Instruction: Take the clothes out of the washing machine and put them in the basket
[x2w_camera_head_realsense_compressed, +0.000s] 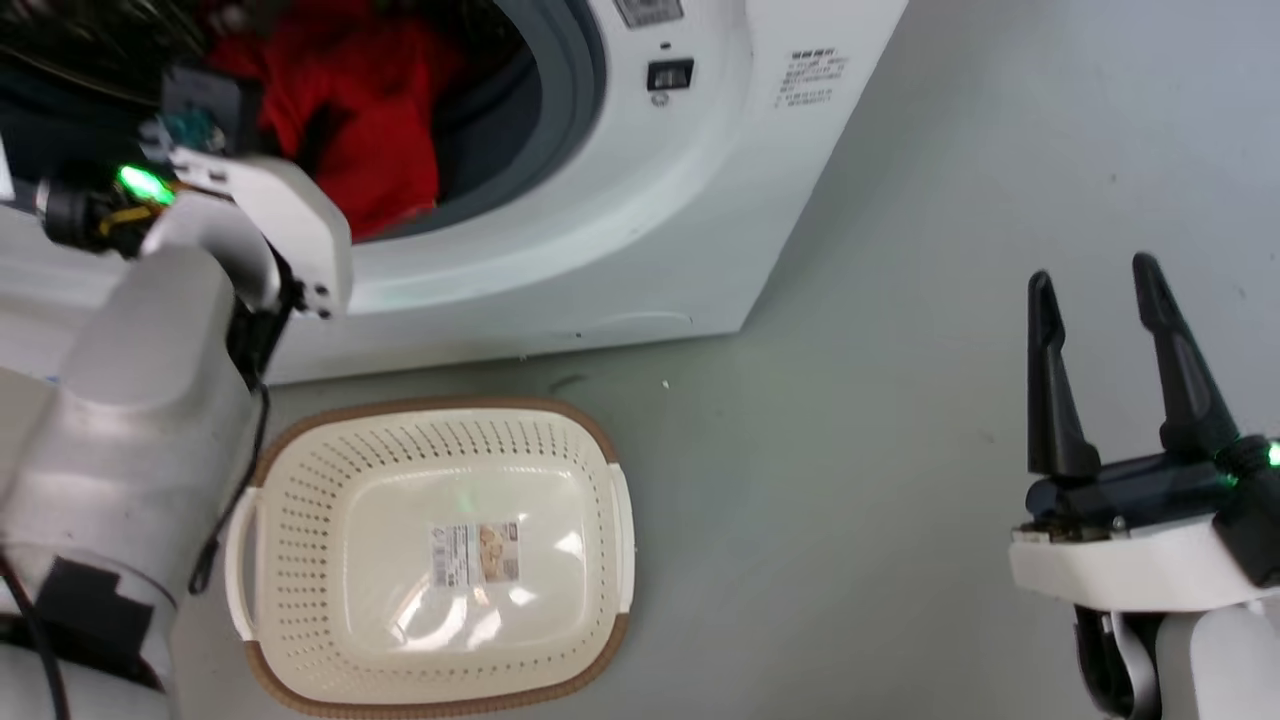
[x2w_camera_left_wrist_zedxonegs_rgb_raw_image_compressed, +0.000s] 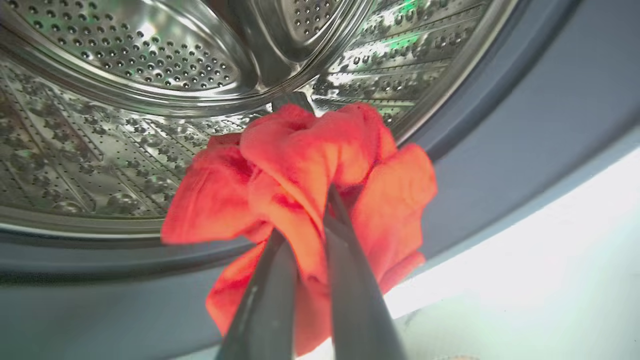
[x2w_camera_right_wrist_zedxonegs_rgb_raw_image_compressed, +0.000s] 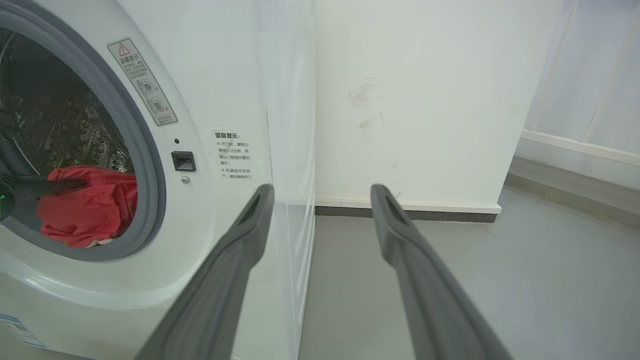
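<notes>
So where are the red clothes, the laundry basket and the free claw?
red clothes (x2w_camera_left_wrist_zedxonegs_rgb_raw_image_compressed: 295, 165), left wrist view, middle fold of the bundle.
laundry basket (x2w_camera_head_realsense_compressed: 430, 404), head view, brown rim's far edge.
right gripper (x2w_camera_head_realsense_compressed: 1092, 272), head view, midway between its open fingertips.

We read little. On the washing machine (x2w_camera_right_wrist_zedxonegs_rgb_raw_image_compressed: 220, 75) front, just left of our right claw (x2w_camera_right_wrist_zedxonegs_rgb_raw_image_compressed: 322, 190) tips, there is a printed notice (x2w_camera_right_wrist_zedxonegs_rgb_raw_image_compressed: 233, 155). Its heading reads 温馨提示; the lines under it are too small to read. Further left of the claw and higher, a warning sticker (x2w_camera_right_wrist_zedxonegs_rgb_raw_image_compressed: 142, 82) has a red triangle sign, its text unreadable. Far lower left of the claw, a blue-edged label (x2w_camera_right_wrist_zedxonegs_rgb_raw_image_compressed: 15, 327) is cut off and unreadable. In the head view, well left of the claw, the basket (x2w_camera_head_realsense_compressed: 300, 480) floor carries a label (x2w_camera_head_realsense_compressed: 478, 553) with a small picture, print too small.
</notes>
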